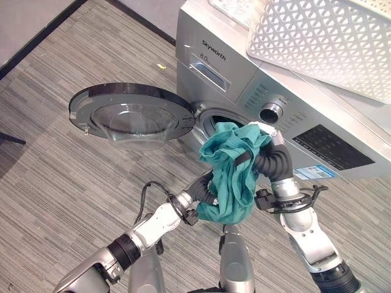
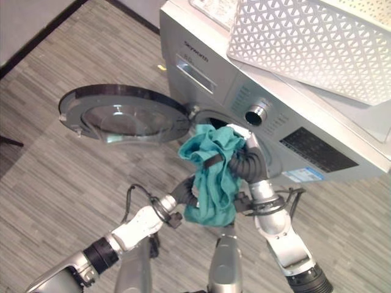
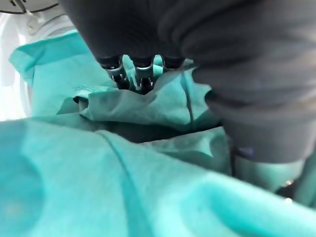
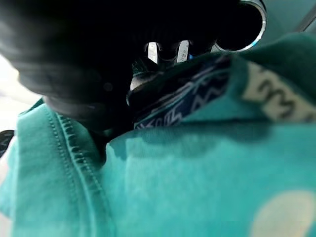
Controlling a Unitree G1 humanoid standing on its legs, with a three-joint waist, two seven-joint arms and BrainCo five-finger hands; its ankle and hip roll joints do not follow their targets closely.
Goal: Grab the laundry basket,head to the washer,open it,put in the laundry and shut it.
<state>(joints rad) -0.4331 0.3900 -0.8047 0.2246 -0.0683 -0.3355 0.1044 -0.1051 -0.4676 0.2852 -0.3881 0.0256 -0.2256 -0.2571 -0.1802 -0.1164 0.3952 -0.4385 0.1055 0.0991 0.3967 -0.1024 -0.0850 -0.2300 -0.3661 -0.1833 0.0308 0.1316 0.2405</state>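
Currently, loading step: teal garment bunched at the washer mouth, left hand open against it and right hand clutching it; door swung open left; laundry basket atop. Next: push cloth deeper inside.

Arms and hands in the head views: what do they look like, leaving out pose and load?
Both arms are silver-grey with black joint bands. The wrists and backs of the left hand and right hand sit under dark ribbed covers. Silver fingers show in the left wrist view.
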